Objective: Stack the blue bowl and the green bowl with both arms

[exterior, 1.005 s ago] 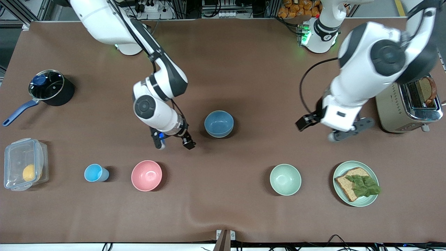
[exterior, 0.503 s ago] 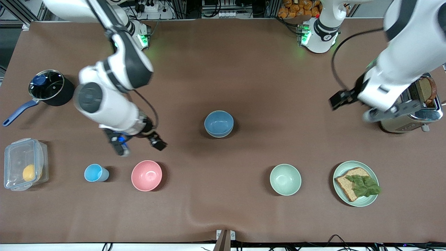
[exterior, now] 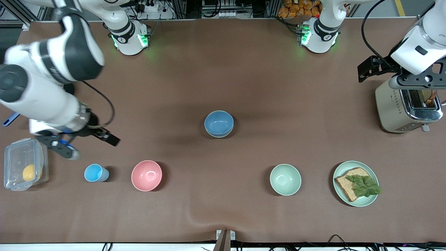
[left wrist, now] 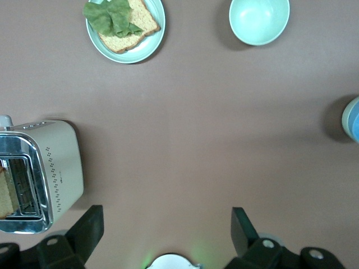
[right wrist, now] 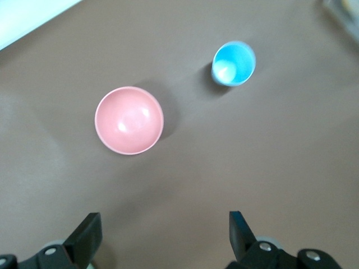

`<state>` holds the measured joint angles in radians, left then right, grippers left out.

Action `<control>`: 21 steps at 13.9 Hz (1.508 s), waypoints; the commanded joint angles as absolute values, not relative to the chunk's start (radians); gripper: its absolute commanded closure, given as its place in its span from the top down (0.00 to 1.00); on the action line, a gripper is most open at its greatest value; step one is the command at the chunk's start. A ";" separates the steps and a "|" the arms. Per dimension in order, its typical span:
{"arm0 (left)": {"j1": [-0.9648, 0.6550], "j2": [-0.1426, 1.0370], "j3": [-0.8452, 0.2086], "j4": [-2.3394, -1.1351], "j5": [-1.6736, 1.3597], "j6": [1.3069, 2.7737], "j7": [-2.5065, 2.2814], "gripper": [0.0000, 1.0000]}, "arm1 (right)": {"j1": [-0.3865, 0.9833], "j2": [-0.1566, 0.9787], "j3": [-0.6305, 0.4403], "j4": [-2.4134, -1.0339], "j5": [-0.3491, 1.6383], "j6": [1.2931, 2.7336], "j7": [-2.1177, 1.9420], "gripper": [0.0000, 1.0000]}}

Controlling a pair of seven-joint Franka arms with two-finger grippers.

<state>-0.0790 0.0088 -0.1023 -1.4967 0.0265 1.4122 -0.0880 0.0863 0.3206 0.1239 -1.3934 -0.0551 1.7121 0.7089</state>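
The blue bowl [exterior: 218, 123] sits mid-table; the pale green bowl [exterior: 285, 179] is nearer the camera. The left gripper [exterior: 411, 75] hangs open over the toaster [exterior: 406, 108], partly hiding it. The right gripper [exterior: 75, 141] hangs open, above bare table.

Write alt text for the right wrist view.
The open right gripper hangs above bare brown table, holding nothing. Below it stand an empty pink bowl and a small light-blue cup, apart from each other.
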 commanded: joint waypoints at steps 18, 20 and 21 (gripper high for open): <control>-0.054 -0.014 -0.046 -1.453 -0.018 1.318 -0.040 1.00 | -0.101 -0.070 0.002 -1.707 0.037 1.704 -0.083 1.00; -0.055 -0.015 -0.046 -1.453 -0.017 1.327 -0.041 1.00 | -0.100 -0.097 0.002 -1.744 0.046 1.709 -0.086 1.00; -0.055 -0.015 -0.049 -1.453 -0.015 1.328 -0.047 1.00 | -0.100 -0.098 0.002 -1.743 0.049 1.695 -0.087 1.00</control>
<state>-0.0610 -0.0111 -0.0456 -1.4620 0.0016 1.3295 -0.0582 -0.0880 -0.0419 -0.0062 -1.6863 0.0276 1.6883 -0.0692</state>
